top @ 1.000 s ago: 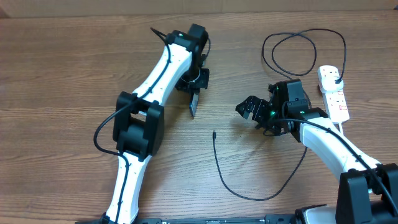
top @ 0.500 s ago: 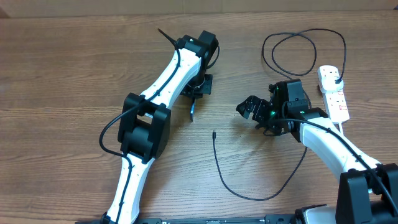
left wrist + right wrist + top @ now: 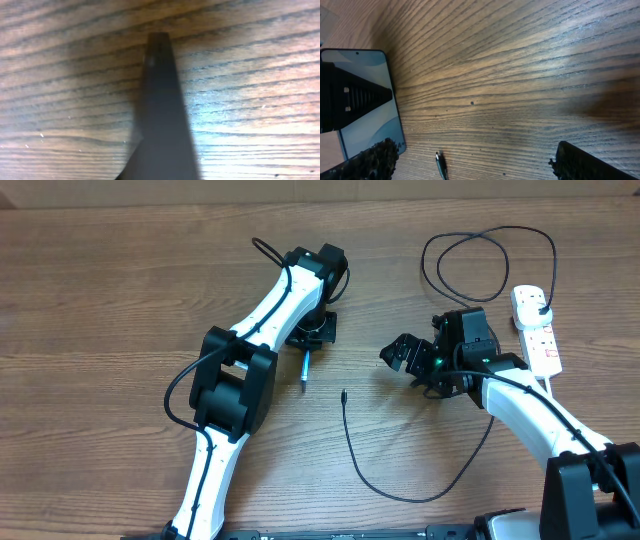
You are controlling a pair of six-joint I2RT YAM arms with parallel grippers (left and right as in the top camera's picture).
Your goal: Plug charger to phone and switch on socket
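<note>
Left gripper point(image 3: 311, 340), clamped on the phone point(image 3: 304, 368), has swung it edge-on toward 6 o'clock; right gripper point(image 3: 400, 355) hangs open, charger point(image 3: 344, 402) tip at its 8 o'clock, unplugged.

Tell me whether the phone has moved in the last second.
Yes. The phone has shifted down the overhead view, nearer the charger's connector tip, and turned more edge-on.

Upright phone point(image 3: 305, 369); charger point(image 3: 344, 408) tip nearby; socket point(image 3: 537, 330) far right.
</note>
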